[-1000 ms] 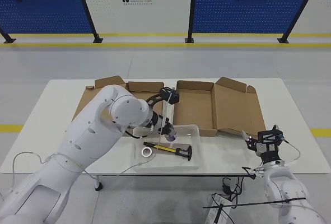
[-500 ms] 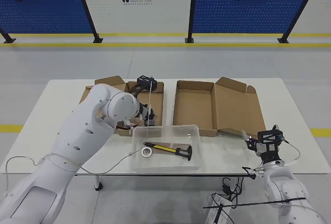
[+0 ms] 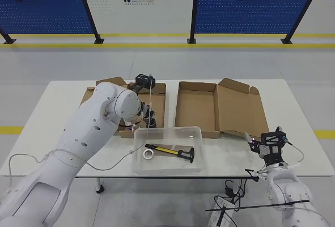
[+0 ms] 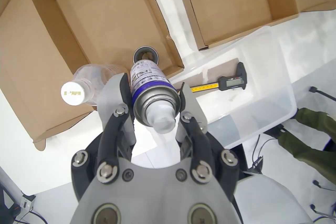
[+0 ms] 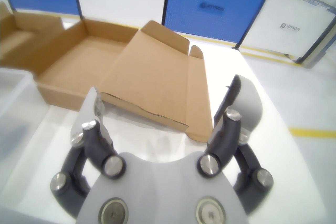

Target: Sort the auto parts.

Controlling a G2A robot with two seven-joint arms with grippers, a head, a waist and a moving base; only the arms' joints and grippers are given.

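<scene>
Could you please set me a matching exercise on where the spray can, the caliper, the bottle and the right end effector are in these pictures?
1 spray can
2 caliper
3 bottle
4 right end effector

A lying in the clear bin
B upright in the left box
C open, holding nothing
D gripped by the left end effector

Pairs: 1-D, 2-A, 3-B, 4-C.
</scene>
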